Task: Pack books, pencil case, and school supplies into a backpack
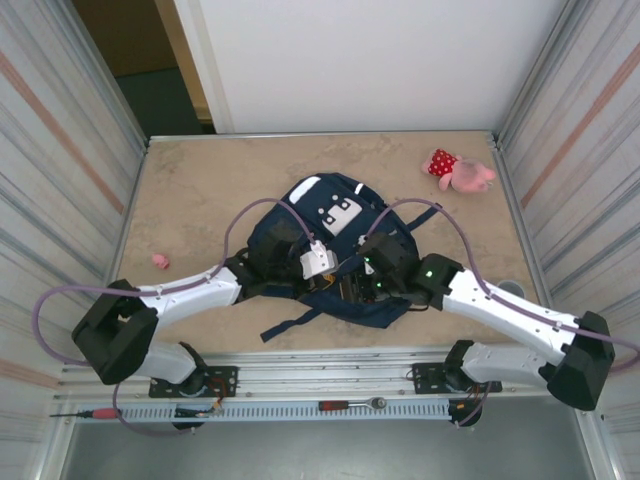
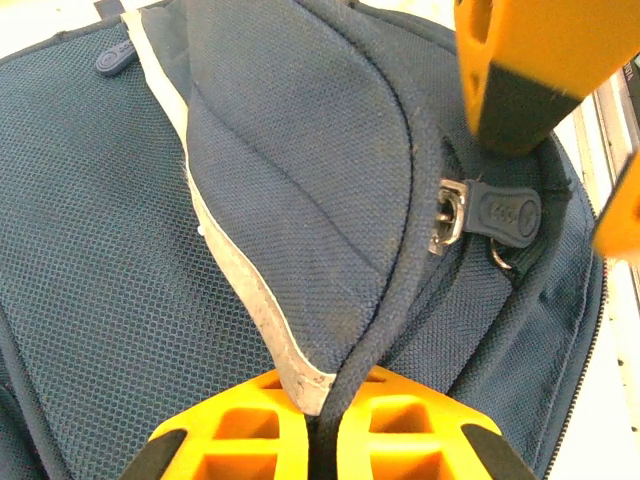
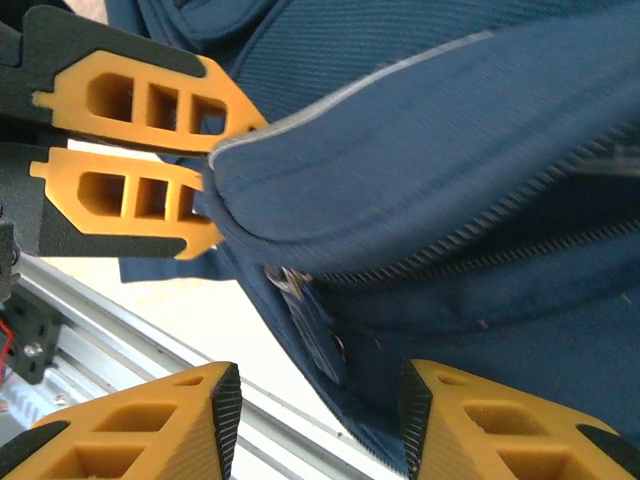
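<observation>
Navy mesh backpack (image 2: 100, 260) with pale grey piping (white patches up top); pink plush toy (image 1: 460, 172) in red.

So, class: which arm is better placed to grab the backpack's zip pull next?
Right. The right gripper is open beside the zip pull; the left gripper is shut on a fold of the backpack.

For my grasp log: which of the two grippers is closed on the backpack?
The left gripper: its fingers pinch the pale-edged flap of the backpack. The right gripper is open, jaws apart by the zipper pull.
</observation>
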Controlling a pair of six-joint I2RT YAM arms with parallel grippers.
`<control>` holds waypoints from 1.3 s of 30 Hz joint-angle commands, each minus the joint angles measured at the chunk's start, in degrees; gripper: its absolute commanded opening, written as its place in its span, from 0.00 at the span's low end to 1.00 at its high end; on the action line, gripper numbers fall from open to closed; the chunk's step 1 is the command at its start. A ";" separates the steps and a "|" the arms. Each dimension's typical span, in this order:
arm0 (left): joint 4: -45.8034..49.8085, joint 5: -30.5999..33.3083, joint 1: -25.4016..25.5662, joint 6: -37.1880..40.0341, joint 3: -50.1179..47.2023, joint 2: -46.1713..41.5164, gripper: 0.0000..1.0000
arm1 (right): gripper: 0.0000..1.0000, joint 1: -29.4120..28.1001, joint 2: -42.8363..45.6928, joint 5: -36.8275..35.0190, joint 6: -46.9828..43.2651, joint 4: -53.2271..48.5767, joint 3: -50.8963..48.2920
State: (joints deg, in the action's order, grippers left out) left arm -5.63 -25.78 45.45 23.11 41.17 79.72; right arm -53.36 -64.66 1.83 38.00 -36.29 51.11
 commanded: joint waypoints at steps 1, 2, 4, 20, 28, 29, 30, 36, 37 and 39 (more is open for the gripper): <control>-0.08 -3.93 -0.10 -3.06 2.25 -0.14 0.00 | 0.46 -0.52 -1.97 -4.66 -3.68 2.08 2.21; -0.04 -4.12 -0.10 -3.05 2.33 -0.18 0.00 | 0.45 -0.60 -2.39 -6.05 -3.72 1.74 2.33; -0.06 -4.19 -0.17 -3.16 2.34 -0.34 0.00 | 0.42 -0.51 -3.23 -9.84 -3.46 0.82 2.48; 3.91 -1.91 -3.41 -1.69 0.07 -3.80 0.00 | 0.00 12.50 0.68 -8.19 -7.93 -10.87 2.72; 7.30 -1.14 -4.88 -0.21 -0.48 -5.08 0.00 | 0.00 16.86 -1.66 -1.48 -14.48 -12.89 4.19; 7.22 -0.86 -5.14 -0.63 -0.70 -5.48 0.00 | 0.00 16.81 -1.95 -0.41 -14.80 -12.45 4.14; 7.04 -0.45 -5.47 -1.22 -0.96 -5.82 0.00 | 0.00 16.74 -2.15 0.71 -14.67 -11.94 3.94; 7.01 4.95 -12.43 -7.51 -2.24 -7.54 0.02 | 0.00 10.57 -1.46 4.79 -6.16 -2.00 0.21; 6.50 5.08 -14.27 -8.83 -2.78 -8.05 0.06 | 0.00 8.72 -1.82 4.85 -4.00 0.87 -0.73; 5.66 5.64 -17.13 -10.62 -3.54 -9.41 0.16 | 0.00 5.62 -3.31 4.23 -0.20 5.75 -1.77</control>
State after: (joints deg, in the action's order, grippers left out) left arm 0.25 -27.46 33.36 19.55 38.52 72.69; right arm -44.64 -66.94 5.65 31.40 -34.37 51.24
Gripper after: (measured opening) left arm 0.143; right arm 0.059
